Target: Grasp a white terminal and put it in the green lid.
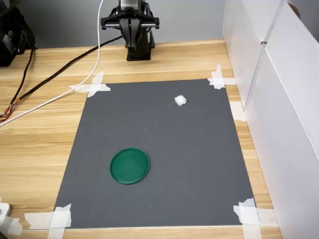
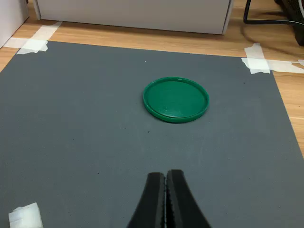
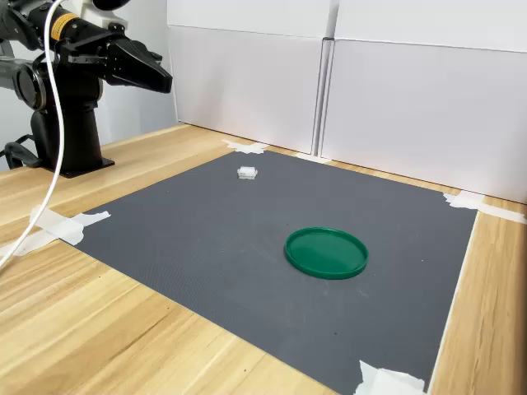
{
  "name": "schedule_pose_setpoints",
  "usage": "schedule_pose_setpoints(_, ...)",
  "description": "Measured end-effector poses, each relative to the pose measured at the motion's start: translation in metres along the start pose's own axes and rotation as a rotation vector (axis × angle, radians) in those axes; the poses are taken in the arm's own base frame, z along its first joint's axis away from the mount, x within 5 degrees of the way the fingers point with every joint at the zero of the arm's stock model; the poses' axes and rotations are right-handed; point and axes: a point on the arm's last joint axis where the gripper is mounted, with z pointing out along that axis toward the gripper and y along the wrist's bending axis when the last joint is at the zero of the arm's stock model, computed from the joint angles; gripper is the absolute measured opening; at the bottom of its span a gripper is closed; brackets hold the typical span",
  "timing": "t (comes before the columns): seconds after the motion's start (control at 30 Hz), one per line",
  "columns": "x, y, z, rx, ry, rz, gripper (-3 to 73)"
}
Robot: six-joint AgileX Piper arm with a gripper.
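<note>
The white terminal (image 1: 180, 100) is a tiny blocky piece lying on the grey mat near its far edge in the first exterior view; it also shows in the second exterior view (image 3: 247, 173) and at the wrist view's edge (image 2: 26, 216). The green lid (image 1: 129, 166) lies flat on the mat, nothing inside it (image 2: 175, 99) (image 3: 326, 252). My gripper (image 2: 165, 175) is shut with nothing between its black fingers. It hangs high above the mat's edge by the arm's base (image 3: 167, 82), well away from the terminal and the lid.
The grey mat (image 1: 199, 164) is taped at its corners to a wooden table (image 1: 40, 149). White panels (image 3: 412, 90) wall in two sides. Black and white cables (image 1: 60, 84) run across the wood beside the arm's base (image 1: 138, 47).
</note>
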Motion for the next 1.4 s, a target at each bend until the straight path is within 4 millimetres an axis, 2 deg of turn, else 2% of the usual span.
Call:
schedule_pose_setpoints(0.7,0.0,0.0,0.0,-0.001,0.002,0.001,-2.1)
schedule_pose_setpoints(1.0,0.002,-0.001,0.009,-0.005,0.09,0.01,-2.1)
schedule_pose_setpoints(1.1,-0.007,-0.003,0.012,-0.006,0.099,0.011,-2.1)
schedule_pose_setpoints(1.23,-0.033,-0.006,0.016,-0.011,0.1,0.011,-2.1)
schedule_pose_setpoints(1.4,-0.059,-0.009,0.03,-0.054,0.191,-0.02,-2.1)
